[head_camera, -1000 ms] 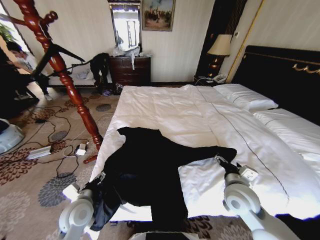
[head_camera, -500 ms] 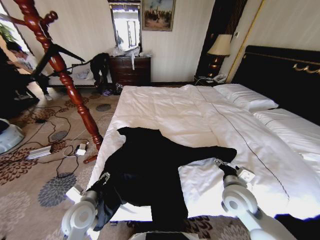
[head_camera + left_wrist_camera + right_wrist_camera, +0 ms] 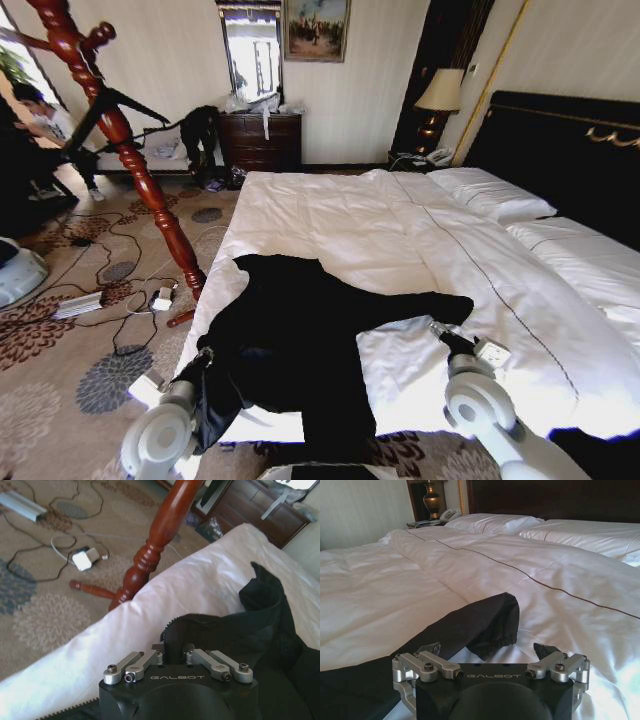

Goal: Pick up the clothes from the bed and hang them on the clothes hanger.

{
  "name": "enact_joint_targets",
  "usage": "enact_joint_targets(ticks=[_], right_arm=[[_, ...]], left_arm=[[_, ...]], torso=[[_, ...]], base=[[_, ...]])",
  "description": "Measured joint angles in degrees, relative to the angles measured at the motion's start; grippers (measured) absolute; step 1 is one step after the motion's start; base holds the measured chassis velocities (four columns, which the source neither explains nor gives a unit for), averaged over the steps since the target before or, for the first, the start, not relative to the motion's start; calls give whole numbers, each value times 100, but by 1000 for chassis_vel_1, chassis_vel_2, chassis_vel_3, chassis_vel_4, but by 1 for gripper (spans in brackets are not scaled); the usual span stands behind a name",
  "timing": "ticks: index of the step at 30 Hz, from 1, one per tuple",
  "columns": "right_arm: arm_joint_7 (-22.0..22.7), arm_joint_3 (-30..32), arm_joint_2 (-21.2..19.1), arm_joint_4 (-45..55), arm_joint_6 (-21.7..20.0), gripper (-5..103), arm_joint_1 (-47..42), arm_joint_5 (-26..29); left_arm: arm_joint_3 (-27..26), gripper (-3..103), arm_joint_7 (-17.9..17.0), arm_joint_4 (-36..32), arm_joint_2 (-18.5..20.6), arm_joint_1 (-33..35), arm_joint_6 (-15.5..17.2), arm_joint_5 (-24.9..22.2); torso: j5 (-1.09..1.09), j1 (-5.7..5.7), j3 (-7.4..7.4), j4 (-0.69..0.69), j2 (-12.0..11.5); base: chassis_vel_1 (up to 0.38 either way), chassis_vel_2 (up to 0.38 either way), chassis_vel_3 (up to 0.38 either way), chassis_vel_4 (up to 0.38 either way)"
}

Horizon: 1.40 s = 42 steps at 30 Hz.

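Round white arm joints, black wrists. Black gripper blocks marked GALBOT in white. Short silver finger links with small dark screws.

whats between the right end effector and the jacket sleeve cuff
Bare white duvet of the bed, as the right wrist view shows: the open right end effector sits just short of the black jacket cuff, nothing else between.

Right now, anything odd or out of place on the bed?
Only the black jacket: it lies crumpled across the near corner of the bed, one sleeve stretched toward the right pincer, its near edge spilling over the side by the left pincer.
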Motion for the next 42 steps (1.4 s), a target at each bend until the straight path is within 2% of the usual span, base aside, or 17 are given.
enact_joint_targets(ticks=[4, 5, 7, 8, 11, 13, 15, 18, 19, 23, 24, 28, 32, 33, 37, 40, 42], right_arm=[[-3, -22, 26, -26, 0, 100, -8, -38], [-3, -22, 26, -26, 0, 100, -8, -38], [-9, -48, 35, -58, 0, 100, -6, -61], [-9, -48, 35, -58, 0, 100, -6, -61], [-30, -96, 43, -129, 0, 100, 23, -101], [-37, -114, 45, -156, 1, 100, 37, -112], [-95, -156, 52, -253, 16, 100, 90, -167], [-154, -198, 50, -397, 36, 100, 163, -216], [-154, -198, 50, -397, 36, 100, 163, -216], [-226, -245, 48, -617, 63, 100, 275, -292], [-226, -245, 48, -617, 63, 100, 275, -292], [-263, -275, 102, -767, 78, 100, 360, -355], [-272, -250, 121, -772, 84, 100, 349, -367], [-278, -232, 122, -772, 89, 100, 336, -373], [-313, -182, 121, -793, 115, 100, 303, -403], [-322, -176, 116, -808, 121, 100, 299, -411], [-324, -190, 114, -826, 123, 100, 311, -412]], left_arm=[[180, 3, 183, -379, 297, 217, -47, 371], [180, 3, 183, -379, 297, 217, -47, 371], [449, 0, 371, -508, 722, 378, -50, 611], [449, 0, 371, -508, 722, 378, -50, 611], [902, 0, 670, -555, 1408, 374, -6, 848], [1035, 0, 746, -555, 1598, 304, 33, 856], [1429, 0, 910, -481, 2028, 12, 166, 805], [1980, 0, 992, -338, 2398, -475, 364, 613], [1980, 0, 992, -338, 2398, -475, 364, 613], [3051, 0, 997, -188, 2778, -1223, 788, 219], [3051, 0, 997, -188, 2778, -1223, 788, 219], [4321, 0, 742, 35, 3168, -2226, 1230, 47], [4772, -1, 427, 168, 3247, -2584, 1334, -79], [4836, 4, 345, 203, 3247, -2646, 1353, -132], [4721, 20, 35, 189, 3160, -2666, 1478, -364], [4440, 26, -154, -22, 3073, -2550, 1555, -660], [4054, 36, -300, -421, 2983, -2354, 1638, -1347]], torso=[[0, 0, 0, 0, 0], [0, 0, 0, 0, 0], [1, 0, 0, 0, 0], [1, 0, 0, 0, 0], [0, 0, 0, 0, 0], [-1, 0, 0, 0, 0], [0, 0, 0, 0, 0], [0, 0, 0, -1, 0], [0, 0, 0, -1, 0], [1, 0, 0, 0, 0], [1, 0, 0, 0, 0], [1, 1, 1, -1, 0], [1, 1, 1, 0, 0], [0, 0, 1, 0, 0], [0, 0, 1, 0, 0], [1, 1, 1, 0, 0], [1, 0, 0, 2, 0]], base=[[0, 0, 0, 0], [0, 0, 0, 0], [0, 0, 0, 0], [0, 0, 0, 0], [0, 0, 0, 0], [0, 0, 0, 0], [0, 0, 0, 0], [0, 0, 0, 0], [0, 0, 0, 0], [0, 0, 0, 0], [0, 0, 0, 0], [0, 0, 0, 0], [0, 0, 0, 0], [0, 0, 0, 0], [0, 0, 0, 0], [0, 0, 0, 0], [0, 0, 0, 0]])
